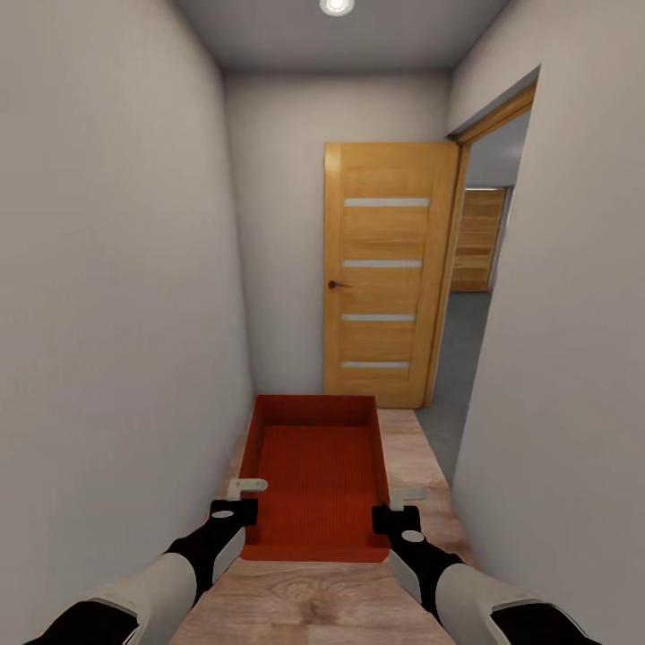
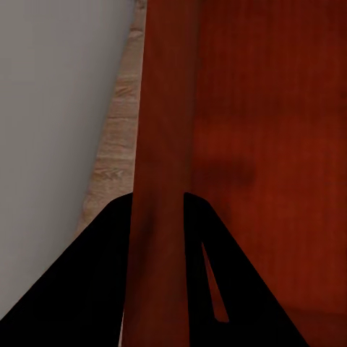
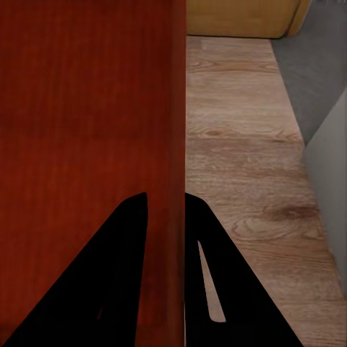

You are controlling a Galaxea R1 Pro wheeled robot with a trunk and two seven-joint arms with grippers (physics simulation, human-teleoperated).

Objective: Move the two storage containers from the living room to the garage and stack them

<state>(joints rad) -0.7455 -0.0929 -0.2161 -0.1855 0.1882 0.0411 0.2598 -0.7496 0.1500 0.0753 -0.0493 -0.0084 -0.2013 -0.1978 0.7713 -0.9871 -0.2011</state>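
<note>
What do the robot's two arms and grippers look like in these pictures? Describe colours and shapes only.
Both arms have pale grey-white rounded forearm shells with black sections at the wrists and near the elbows. The left gripper and right gripper have black blocky bodies with light grey fingertips; the right carries a small pale round mark. In the wrist views the fingers appear as flat black wedges.

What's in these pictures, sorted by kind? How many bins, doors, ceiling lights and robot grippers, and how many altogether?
Orange-red storage container: 1
Grippers: 2, left gripper and right gripper, each shut on a side wall of the container
Wooden doors: 2, open door and panelled door through the doorway
Ceiling light: 1
Total: 6
</note>
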